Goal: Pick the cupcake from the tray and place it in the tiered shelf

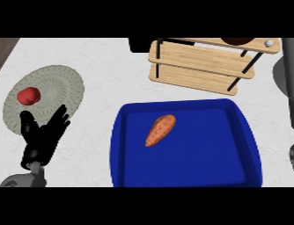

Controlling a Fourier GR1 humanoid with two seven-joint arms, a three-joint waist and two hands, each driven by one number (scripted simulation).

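One blue tray [120,145] holds one sweet potato [159,130]; one cupcake [237,41] sits atop the tiered shelf [195,61]. Left hand [40,138] spread open, holding nothing, near the counter's left edge.

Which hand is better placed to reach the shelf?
Right, with its arm beside the shelf: only the left hand shows, open by the mat, well left of the shelf. The right hand is out of view.

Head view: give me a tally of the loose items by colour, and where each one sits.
Orange: 1, the sweet potato in the blue tray.
Red: 1, a round item on the woven mat.
Dark brown: 1, an item on the tiered shelf, partly cut off.
White: 1, a small round item on the tiered shelf.
Total: 4.
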